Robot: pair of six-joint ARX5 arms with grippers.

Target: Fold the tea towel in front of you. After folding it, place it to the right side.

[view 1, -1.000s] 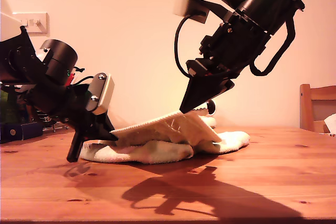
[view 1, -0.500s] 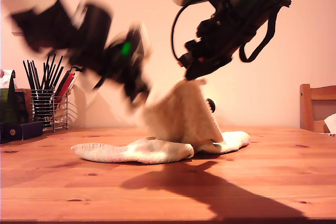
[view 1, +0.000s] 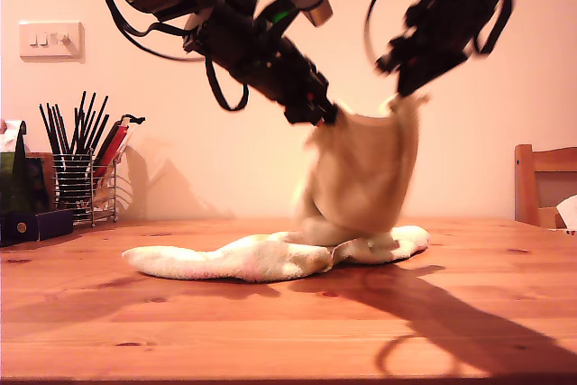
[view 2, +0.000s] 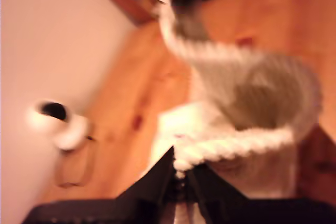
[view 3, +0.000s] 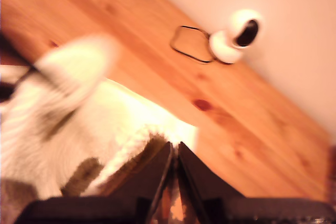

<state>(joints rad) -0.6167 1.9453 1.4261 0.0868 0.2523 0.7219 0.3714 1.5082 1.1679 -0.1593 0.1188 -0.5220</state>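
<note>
Above pine desk, hoisted tea towel edge high since a second ago, clamped in fingers of my first gripper and my second gripper; rest left on wood; fold seemingly underway.

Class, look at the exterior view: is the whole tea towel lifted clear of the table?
No. Two grippers hold one part of the tea towel up, while the rest lies on the table.
</note>
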